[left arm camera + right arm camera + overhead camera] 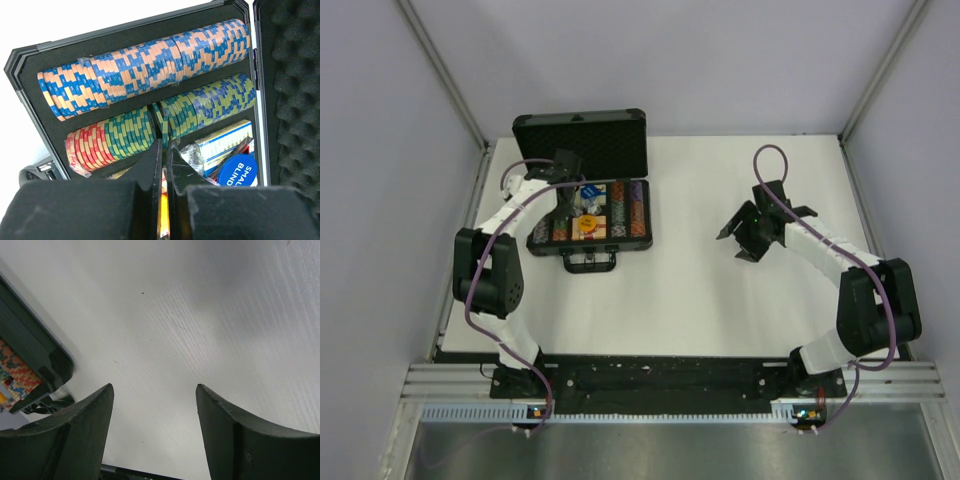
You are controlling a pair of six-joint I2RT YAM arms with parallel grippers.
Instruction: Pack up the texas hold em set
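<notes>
The black briefcase (592, 243) lies open at the back left, its foam lid (582, 140) upright. Inside are multicoloured chip rows (145, 65), a blue card deck (222, 142), a blue "small blind" disc (239, 170) and an orange disc (587, 224). My left gripper (562, 188) reaches into the case's left part. In its wrist view it (166, 144) is shut on a green chip (162, 125), held edge-on between the two green rows. My right gripper (740, 240) hangs open and empty over bare table to the right of the case; the right wrist view (155, 387) shows this too.
The case's handle (590, 263) points to the near side. The case's corner (35, 365) shows at the left of the right wrist view. White walls and frame posts enclose the table (720, 300) on three sides.
</notes>
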